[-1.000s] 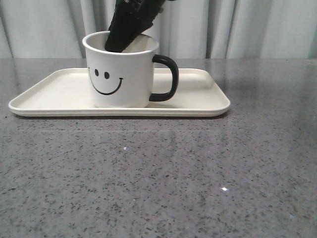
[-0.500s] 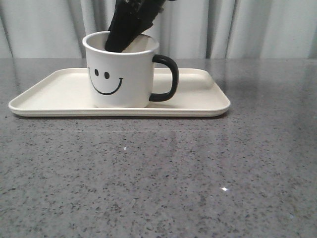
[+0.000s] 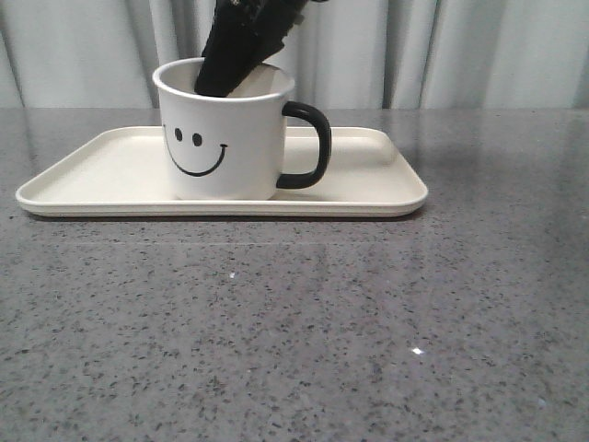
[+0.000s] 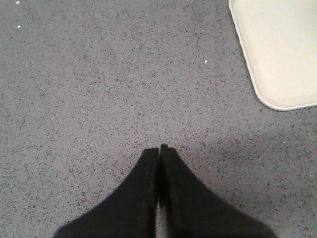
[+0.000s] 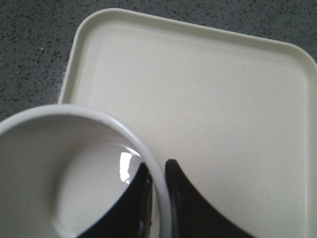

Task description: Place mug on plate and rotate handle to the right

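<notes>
The white mug with a black smiley face stands upright on the cream-white plate, near the middle of its front edge. Its black handle points right. My right gripper is shut on the mug's rim, one finger inside the mug and one outside. In the front view its black fingers reach down into the mug from above. The mug's inside is empty. My left gripper is shut and empty above the bare table, off one corner of the plate.
The grey speckled table stretches in front of the plate. A pale curtain hangs behind the table. The plate's flat bottom spreads beyond the mug in the right wrist view.
</notes>
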Tool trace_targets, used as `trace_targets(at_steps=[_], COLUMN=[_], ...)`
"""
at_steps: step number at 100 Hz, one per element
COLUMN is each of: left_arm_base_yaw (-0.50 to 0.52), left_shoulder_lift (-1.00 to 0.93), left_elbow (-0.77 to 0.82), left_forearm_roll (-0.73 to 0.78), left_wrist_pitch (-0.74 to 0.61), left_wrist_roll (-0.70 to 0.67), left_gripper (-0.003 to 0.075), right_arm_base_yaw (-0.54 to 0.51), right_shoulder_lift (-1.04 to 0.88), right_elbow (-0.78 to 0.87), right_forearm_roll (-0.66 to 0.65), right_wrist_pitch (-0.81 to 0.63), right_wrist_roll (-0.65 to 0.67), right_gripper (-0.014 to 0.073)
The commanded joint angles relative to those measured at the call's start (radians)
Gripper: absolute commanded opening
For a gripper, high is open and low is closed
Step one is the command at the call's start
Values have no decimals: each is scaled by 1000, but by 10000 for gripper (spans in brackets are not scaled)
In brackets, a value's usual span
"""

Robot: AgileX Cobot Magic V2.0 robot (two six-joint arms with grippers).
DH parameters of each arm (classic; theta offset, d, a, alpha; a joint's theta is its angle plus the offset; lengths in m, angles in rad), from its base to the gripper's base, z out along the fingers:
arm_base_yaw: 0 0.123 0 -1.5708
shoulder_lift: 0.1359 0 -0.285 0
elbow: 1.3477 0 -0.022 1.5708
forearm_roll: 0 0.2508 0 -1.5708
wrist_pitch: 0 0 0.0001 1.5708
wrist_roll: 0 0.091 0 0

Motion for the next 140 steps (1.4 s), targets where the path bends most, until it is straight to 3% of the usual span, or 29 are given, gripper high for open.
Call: trace_targets(at_steps=[1, 46, 78, 140], left_arm_base_yaw=[-5, -5, -5, -5], left_shoulder_lift=[-3, -3, -3, -3], left_elbow=[-23, -23, -23, -23], left_forearm_roll=[22, 22, 22, 5], left_wrist_pitch=[-52, -52, -52, -52], left_wrist_roll=[-7, -7, -7, -7], left_gripper=[-20, -20, -20, -20], right_arm_base_yaw=[0, 2, 4, 53], right_shoulder_lift=[-51, -53, -66, -75], right_elbow=[-25, -27, -34, -135], right_forearm_roll=[43, 46, 46, 51], right_wrist_pitch=[99, 99, 99, 99], right_wrist_roll=[7, 10, 17, 30], right_gripper=[80, 92, 186, 186])
